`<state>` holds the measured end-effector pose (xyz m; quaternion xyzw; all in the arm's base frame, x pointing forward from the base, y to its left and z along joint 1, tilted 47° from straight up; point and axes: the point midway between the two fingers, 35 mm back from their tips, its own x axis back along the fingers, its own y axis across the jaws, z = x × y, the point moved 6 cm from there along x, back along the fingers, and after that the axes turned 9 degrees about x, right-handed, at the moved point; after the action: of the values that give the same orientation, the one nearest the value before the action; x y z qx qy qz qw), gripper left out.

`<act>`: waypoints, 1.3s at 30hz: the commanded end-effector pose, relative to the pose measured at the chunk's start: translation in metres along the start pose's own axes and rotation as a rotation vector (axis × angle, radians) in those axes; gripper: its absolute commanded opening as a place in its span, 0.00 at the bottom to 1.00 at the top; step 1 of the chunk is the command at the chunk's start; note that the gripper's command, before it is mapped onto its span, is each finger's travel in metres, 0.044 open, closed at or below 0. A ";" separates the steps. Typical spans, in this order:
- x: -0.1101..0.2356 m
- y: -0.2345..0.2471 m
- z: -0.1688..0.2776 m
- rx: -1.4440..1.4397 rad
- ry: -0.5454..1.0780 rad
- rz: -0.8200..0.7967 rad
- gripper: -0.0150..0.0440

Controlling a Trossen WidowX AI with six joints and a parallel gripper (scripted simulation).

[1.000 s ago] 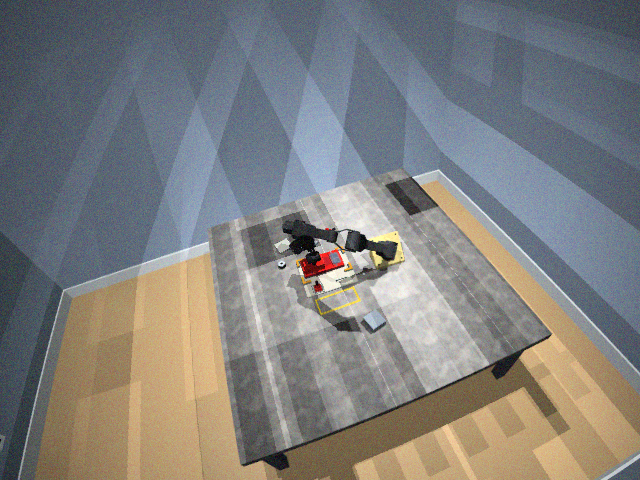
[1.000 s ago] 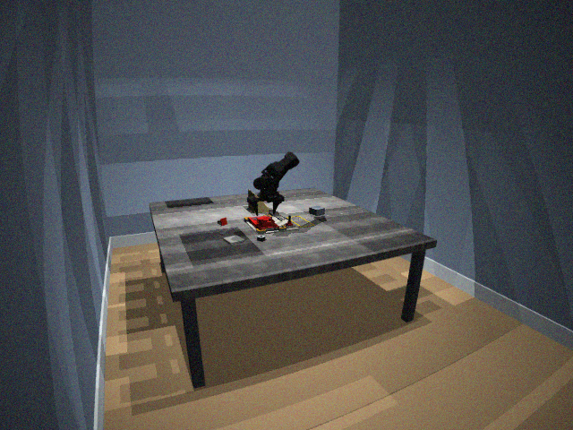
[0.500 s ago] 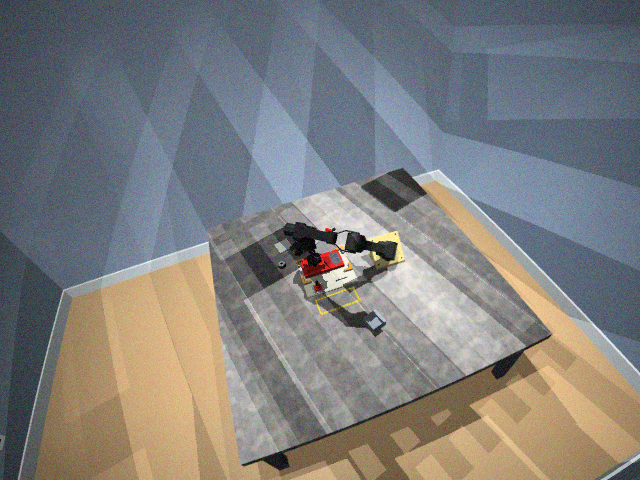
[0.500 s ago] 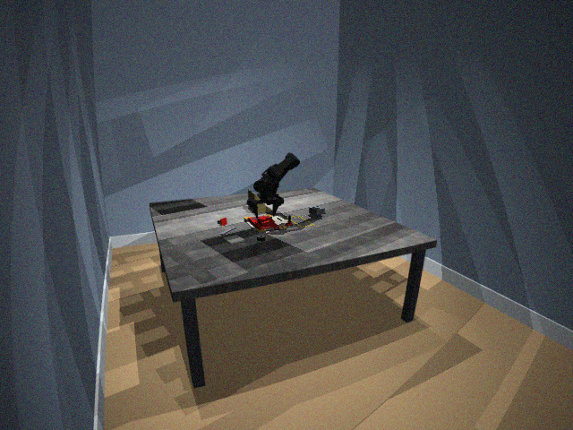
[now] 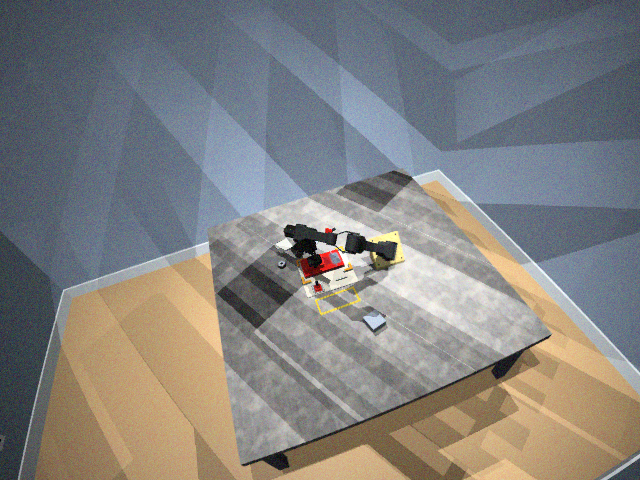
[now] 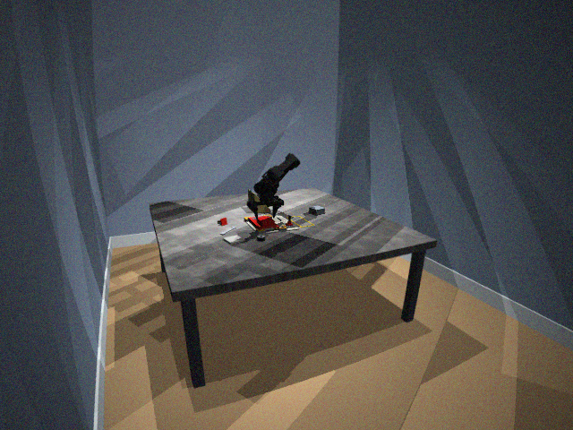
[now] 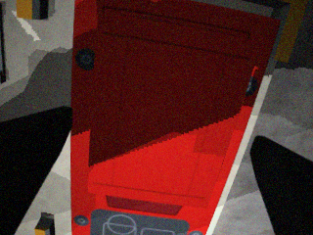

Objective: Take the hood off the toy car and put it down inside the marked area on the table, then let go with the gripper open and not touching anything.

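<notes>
hood (image 7: 161, 98) on the toy car (image 5: 323, 260), flat, red | we judge it light, stiff, slick; take its long side edges | gripper (image 7: 161, 162) spread wide, empty, straddling it | marked area (image 5: 338, 300) just beside the car

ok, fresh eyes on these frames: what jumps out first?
The red toy car, bright against the grey table near its middle, with the black arm bent over it. In the wrist view its red body fills the frame between the two wide-open dark fingers of the gripper, which holds nothing. Beside the car, the yellow-outlined marked area has nothing inside it.
</notes>
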<state>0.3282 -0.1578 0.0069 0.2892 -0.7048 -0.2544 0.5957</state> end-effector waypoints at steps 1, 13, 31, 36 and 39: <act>-0.002 0.001 0.000 -0.006 -0.001 -0.004 1.00; -0.008 0.001 0.000 -0.006 -0.001 -0.005 1.00; -0.017 0.001 0.000 -0.006 -0.001 -0.005 1.00; -0.016 0.001 -0.001 0.002 -0.003 0.001 0.96; -0.016 0.001 -0.001 0.002 -0.003 0.001 0.82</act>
<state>0.3307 -0.1455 -0.0039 0.2891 -0.7060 -0.2537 0.5947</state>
